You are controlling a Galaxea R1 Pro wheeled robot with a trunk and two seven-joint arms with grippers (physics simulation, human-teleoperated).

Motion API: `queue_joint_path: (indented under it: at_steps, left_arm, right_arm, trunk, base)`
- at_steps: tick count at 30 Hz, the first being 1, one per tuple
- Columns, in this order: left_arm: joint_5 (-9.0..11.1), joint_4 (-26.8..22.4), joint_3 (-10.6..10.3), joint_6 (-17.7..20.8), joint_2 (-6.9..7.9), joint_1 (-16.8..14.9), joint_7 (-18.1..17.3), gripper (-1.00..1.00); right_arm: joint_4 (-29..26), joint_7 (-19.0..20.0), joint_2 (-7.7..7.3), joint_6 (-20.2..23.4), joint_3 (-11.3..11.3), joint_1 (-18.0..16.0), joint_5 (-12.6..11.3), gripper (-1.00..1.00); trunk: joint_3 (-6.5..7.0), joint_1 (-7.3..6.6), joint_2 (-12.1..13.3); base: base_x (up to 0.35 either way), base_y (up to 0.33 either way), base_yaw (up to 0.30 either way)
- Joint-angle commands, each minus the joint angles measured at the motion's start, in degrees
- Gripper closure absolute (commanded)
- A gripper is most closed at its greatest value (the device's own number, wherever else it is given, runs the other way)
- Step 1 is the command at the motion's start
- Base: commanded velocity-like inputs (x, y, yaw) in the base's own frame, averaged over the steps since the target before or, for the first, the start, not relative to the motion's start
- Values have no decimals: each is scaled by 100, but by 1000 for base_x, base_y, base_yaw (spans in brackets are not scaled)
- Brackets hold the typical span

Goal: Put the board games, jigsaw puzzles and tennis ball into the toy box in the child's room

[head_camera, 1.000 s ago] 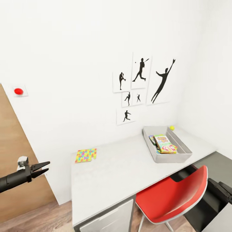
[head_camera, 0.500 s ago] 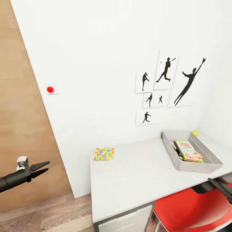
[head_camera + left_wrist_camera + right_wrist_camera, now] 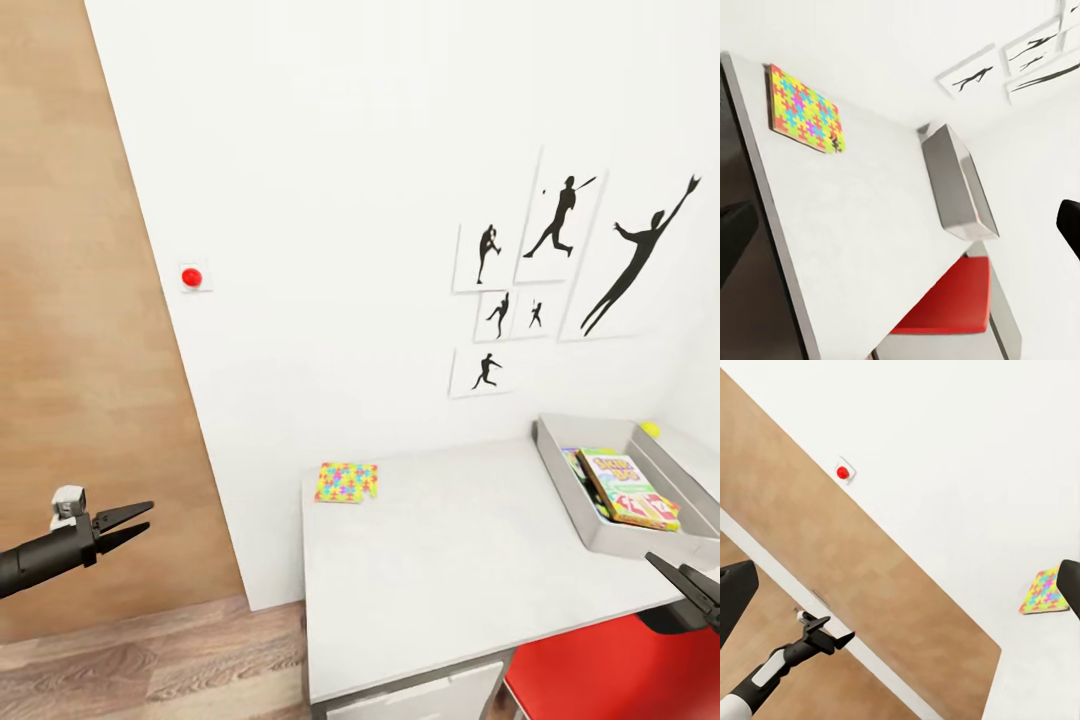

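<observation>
The head camera has swung left, so the table (image 3: 450, 560) sits further right. On it, a jigsaw puzzle (image 3: 347, 482), a flat multicoloured square, lies by the wall; the toy box (image 3: 600, 470) runs lengthwise away from the wall, holding board games (image 3: 632, 490), a tennis ball (image 3: 651, 429) behind. Left gripper (image 3: 140, 522) and right gripper (image 3: 668, 574) are slightly parted, empty.

Left wrist: puzzle (image 3: 806, 109) near the table's (image 3: 870, 240) wall edge, box (image 3: 958, 184) beyond.

Right wrist: left gripper (image 3: 832, 631) before the wooden door (image 3: 870, 585).

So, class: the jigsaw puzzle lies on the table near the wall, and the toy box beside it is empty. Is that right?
Not quite. The head view shows the toy box already holds board games. The jigsaw puzzle does lie on the table near the wall.
</observation>
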Motion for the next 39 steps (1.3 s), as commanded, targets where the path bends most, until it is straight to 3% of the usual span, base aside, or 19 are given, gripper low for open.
queue_joint_path:
  at_steps: [1, 19, 39]
  left_arm:
    - [0, 1, 3, 25, 0, -6, -15, -100]
    - [0, 1, 3, 24, 0, -5, -14, -100]
    - [0, 1, 9, 24, 0, -3, -15, -100]
  right_arm:
    - [-1, -3, -1, 45, 1, 1, -30, -100]
    - [-5, -1, 2, 31, 1, 1, -30, -100]
    - [2, -22, 2, 14, 35, 1, -22, -100]
  trunk:
    - [-12, 4, -12]
    - [-12, 4, -12]
    - [-12, 4, -12]
  base:
    - [65, 15, 7]
    - [132, 52, 1]
    - [42, 16, 0]
